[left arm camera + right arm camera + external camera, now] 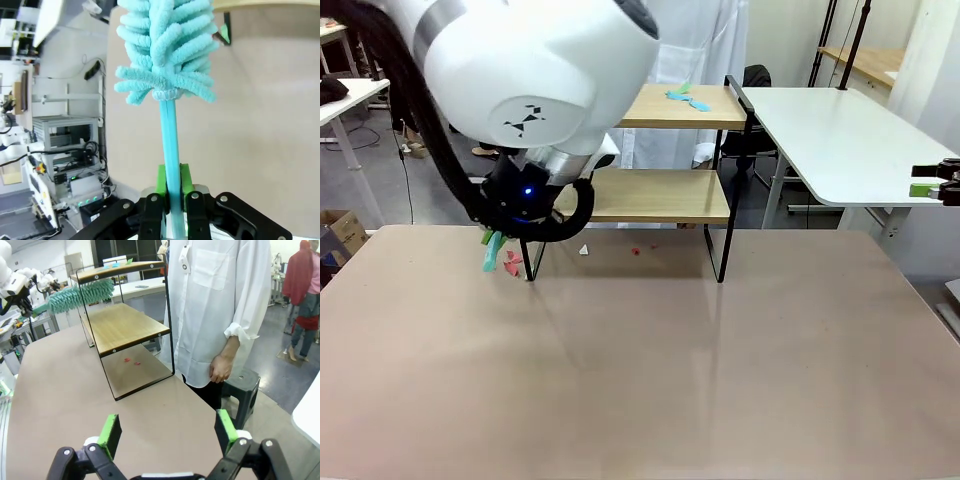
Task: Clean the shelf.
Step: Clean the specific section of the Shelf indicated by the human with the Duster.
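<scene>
Left end effector (170, 182) clenched on fluffy teal duster (167, 45), long axis aimed at two-tier wood-and-black-frame shelf (660, 195) at far middle of counter (670, 380) (left arm nearer); right end effector (167, 432) released, well apart.

The left arm (530, 70) looms large at upper left, its black wrist low beside the left front leg of the shelf (660, 195). There a teal handle (492, 258) sticks out of the left pincer (490, 243), just above pink scraps (512, 260). A white scrap (584, 250) and a red scrap (636, 250) lie on the tabletop (670, 370) under the shelf, and teal scraps (688, 98) sit on its top board. The right pincer (932, 186) hangs at the right edge.
</scene>
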